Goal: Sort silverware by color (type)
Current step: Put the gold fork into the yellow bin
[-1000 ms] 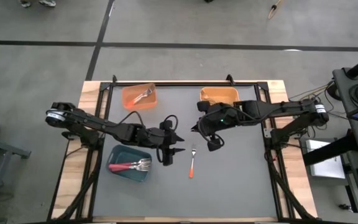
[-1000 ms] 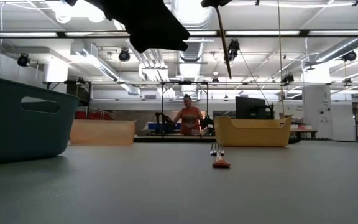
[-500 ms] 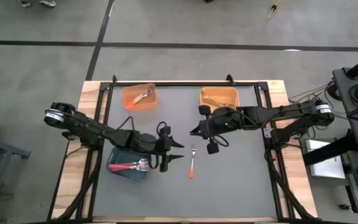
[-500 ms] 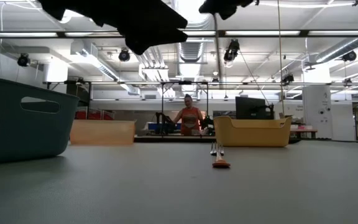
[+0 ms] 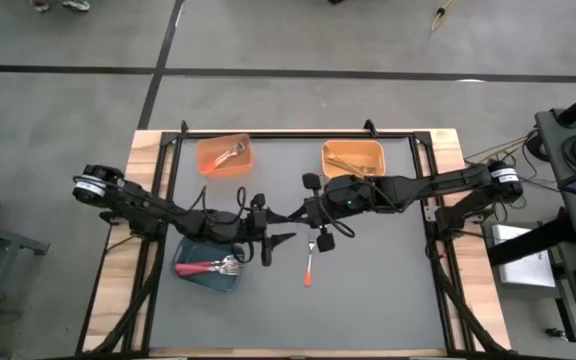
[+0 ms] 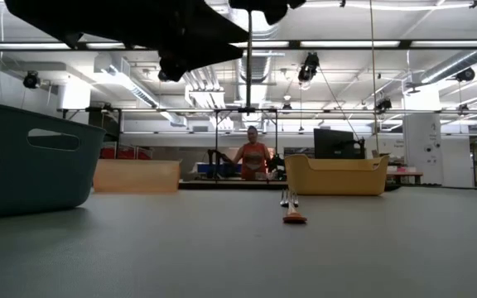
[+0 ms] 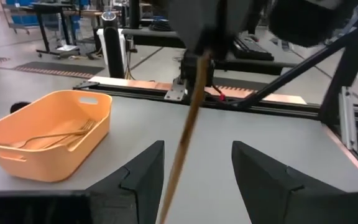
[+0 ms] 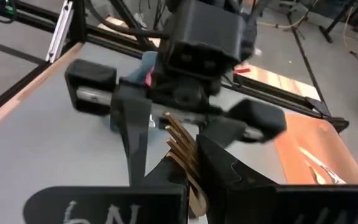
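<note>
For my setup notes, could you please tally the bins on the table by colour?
Orange bin: 1
Yellow-orange bin: 1
Teal bin: 1
Total: 3

Gold fork (image 8: 180, 144) handle hanging down from right claw (image 8: 185, 180).

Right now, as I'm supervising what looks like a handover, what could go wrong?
The gold fork, pinched by the right gripper, hangs between the fingers of the open left gripper. If it is released too early, it could drop to the table. The two grippers sit very close together and might collide.
</note>
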You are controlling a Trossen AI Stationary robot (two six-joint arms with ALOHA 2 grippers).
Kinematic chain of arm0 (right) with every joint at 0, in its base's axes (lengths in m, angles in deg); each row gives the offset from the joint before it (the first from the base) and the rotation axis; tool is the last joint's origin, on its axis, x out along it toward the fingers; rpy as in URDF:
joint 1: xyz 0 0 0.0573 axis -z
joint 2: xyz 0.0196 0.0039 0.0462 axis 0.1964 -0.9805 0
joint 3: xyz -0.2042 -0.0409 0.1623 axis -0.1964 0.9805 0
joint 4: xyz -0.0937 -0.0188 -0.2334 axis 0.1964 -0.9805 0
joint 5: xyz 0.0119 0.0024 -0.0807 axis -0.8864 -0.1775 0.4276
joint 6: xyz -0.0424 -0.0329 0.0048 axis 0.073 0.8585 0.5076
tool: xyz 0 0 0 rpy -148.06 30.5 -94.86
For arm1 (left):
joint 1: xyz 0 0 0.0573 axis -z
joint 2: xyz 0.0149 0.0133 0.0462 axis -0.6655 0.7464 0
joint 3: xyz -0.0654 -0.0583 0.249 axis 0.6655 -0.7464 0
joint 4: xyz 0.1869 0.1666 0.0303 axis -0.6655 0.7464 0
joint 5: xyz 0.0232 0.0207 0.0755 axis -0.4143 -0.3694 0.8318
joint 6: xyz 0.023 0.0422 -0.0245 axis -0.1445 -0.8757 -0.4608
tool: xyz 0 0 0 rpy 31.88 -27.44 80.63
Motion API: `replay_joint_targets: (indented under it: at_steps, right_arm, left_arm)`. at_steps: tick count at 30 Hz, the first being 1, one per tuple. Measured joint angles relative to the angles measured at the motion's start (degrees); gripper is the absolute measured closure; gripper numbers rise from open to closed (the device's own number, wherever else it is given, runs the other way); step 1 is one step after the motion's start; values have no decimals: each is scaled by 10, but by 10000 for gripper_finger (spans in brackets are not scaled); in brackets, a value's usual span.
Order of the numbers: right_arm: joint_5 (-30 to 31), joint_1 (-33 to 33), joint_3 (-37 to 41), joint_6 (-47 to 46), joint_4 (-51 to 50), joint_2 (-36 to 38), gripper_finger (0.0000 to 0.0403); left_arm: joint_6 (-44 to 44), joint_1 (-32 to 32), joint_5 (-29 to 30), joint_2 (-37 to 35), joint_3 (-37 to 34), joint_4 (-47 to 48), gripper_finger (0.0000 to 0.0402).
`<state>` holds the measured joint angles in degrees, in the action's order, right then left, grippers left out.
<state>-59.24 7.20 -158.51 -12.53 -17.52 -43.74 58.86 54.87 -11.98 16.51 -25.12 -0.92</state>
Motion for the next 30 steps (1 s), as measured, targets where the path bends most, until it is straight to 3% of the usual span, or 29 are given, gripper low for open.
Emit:
replay_joint_targets:
  at_steps: [8,14,18,30]
  right_arm:
    - [-2,0,-49,20,-3,-26,394]
    - [-4,0,-59,31,1,-29,394]
    - [-3,0,-60,26,31,-29,394]
    - [-1,0,-60,39,37,-28,382]
  left_arm:
    - [-13,-1,10,20,8,-2,250]
    - [-41,20,79,20,18,-12,385]
    - [-63,29,118,20,34,-12,394]
    - [-84,34,117,21,49,-11,399]
